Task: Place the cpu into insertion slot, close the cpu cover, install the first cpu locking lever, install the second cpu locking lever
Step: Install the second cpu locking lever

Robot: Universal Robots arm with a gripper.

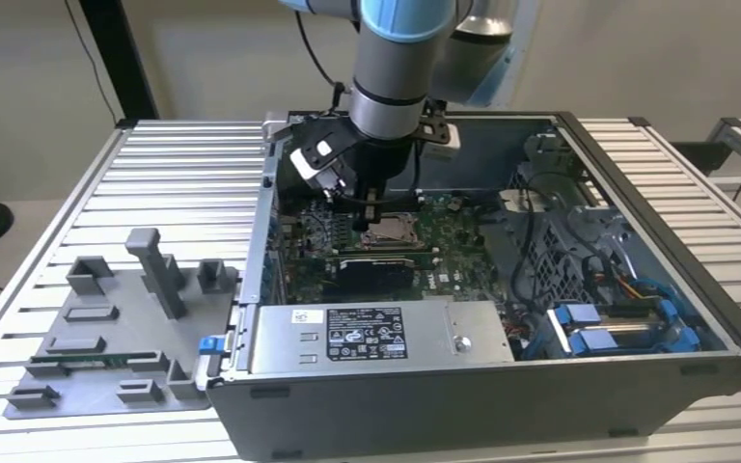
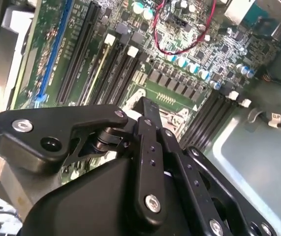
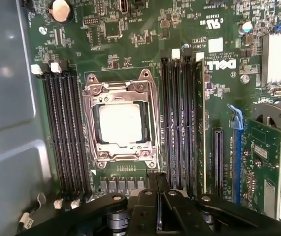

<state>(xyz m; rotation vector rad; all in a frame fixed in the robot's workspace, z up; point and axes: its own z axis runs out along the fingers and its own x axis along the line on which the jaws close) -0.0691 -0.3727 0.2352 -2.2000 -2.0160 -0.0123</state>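
While the pincer (image 1: 370, 224) hangs just above the slot (image 3: 120, 124), fingers drawn together with nothing between them, the cpu (image 3: 120, 123) already lies seated in the slot straight below. Cover (image 3: 121, 91) frames the chip flat, so it looks closed. Levers are too fine to judge. Pincer tips point down at the cover's near edge, likely placed for lever work.
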